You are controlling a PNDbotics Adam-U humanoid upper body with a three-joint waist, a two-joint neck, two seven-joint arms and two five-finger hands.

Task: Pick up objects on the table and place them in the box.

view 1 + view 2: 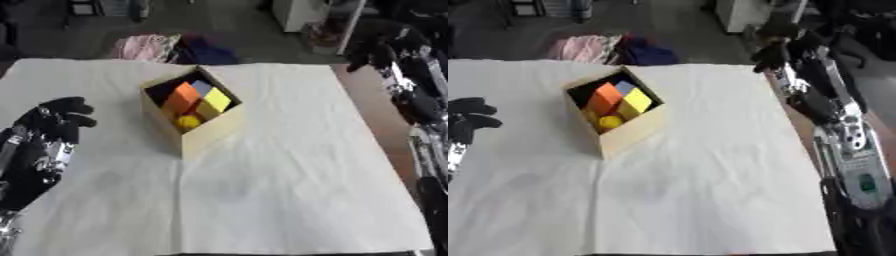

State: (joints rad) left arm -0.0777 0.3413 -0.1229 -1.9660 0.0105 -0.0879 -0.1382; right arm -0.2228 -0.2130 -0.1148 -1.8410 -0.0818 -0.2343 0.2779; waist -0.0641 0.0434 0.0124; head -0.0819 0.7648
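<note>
4 coloured pieces are sitting inside the box: an orange block, a yellow block, a pale blue-grey block and a small yellow ball, all packed close together. The box itself is standing on the white cloth, turned corner-on to the robot, a little left of the middle.

No loose object is showing on the cloth around it, so the task is looking finished or nearly so.

Out to the left, the left hand is hovering over the cloth, well apart from the box, fingers curling inward and holding nothing. Far to the right, the right hand is hanging past the cloth's far right corner, fingers bent down; I cannot tell whether anything is in it.

From here the main risk is a careless sweep: the left arm is hovering well to the left of the box, and swinging inward could be knocking it askew or dragging the cloth and tipping the pieces out. The orange block is standing tall in the box, so a nudge could be lifting it over the rim.
</note>
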